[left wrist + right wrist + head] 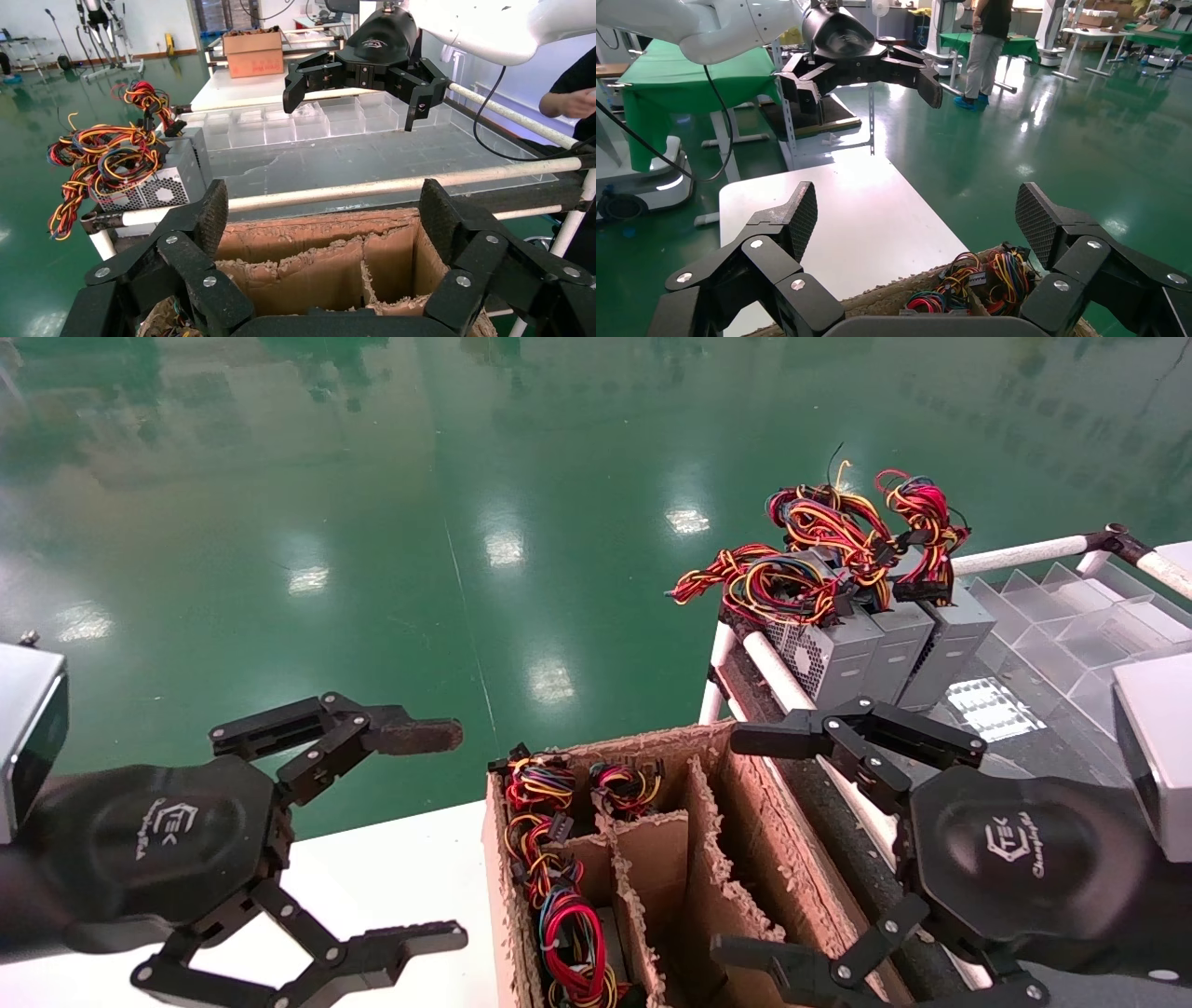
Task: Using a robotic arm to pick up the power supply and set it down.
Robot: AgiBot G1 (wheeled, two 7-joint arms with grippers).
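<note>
Right claw (759, 845) spread over box rim (708, 775), clear above.

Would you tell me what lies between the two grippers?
Head view: a divided cardboard box with wire bundles sits between the left gripper and right gripper.

- The power supply (570, 933) lying in the cardboard box (717, 859) is almost all hidden: its wire bundle covers it, and the head view's lower edge cuts it off.
- The right gripper (736, 845) loses part of its lower finger to that same edge.
- The left gripper (456, 831) has its arm cut off at the side of the head view.
- Of the grey units on the rack (875, 649), loose wires (819, 547) bury the tops.
- The person (573, 98) in the left wrist view shows only an arm at the frame's side.
</note>
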